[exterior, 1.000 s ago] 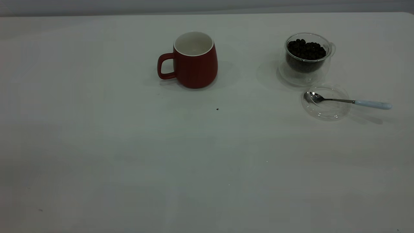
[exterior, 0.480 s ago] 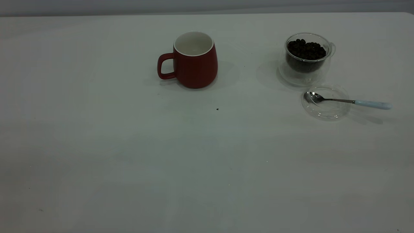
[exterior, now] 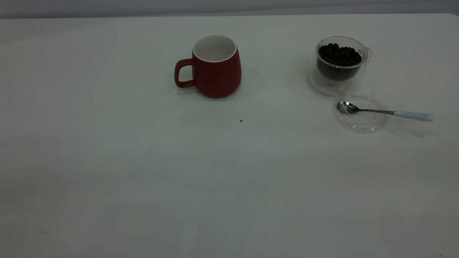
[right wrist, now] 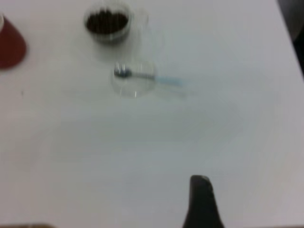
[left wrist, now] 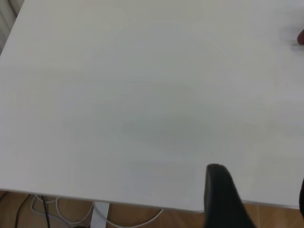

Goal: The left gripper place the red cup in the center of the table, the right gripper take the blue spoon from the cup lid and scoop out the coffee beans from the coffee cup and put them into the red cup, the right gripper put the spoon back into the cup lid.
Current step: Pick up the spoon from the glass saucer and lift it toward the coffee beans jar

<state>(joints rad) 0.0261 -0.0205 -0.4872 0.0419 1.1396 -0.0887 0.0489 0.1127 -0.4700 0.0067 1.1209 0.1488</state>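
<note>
The red cup (exterior: 215, 68) stands upright on the table (exterior: 143, 161) at the back middle, handle to the left; I see nothing in it. To its right is the coffee cup (exterior: 340, 64), with coffee beans (exterior: 339, 54) heaped inside. In front of that lies the cup lid (exterior: 361, 113), and the blue spoon (exterior: 389, 112) rests with its bowl in the lid and its handle sticking out to the right. Neither gripper shows in the exterior view. My left gripper (left wrist: 260, 175) hangs open over the table's near edge, far from the red cup (left wrist: 300, 37). My right gripper (right wrist: 251, 190) is open, well short of the spoon (right wrist: 152, 77).
A tiny dark speck (exterior: 241, 121) lies in front of the red cup. In the left wrist view the table's edge (left wrist: 118, 205) shows, with wooden floor and white cables (left wrist: 57, 209) below it.
</note>
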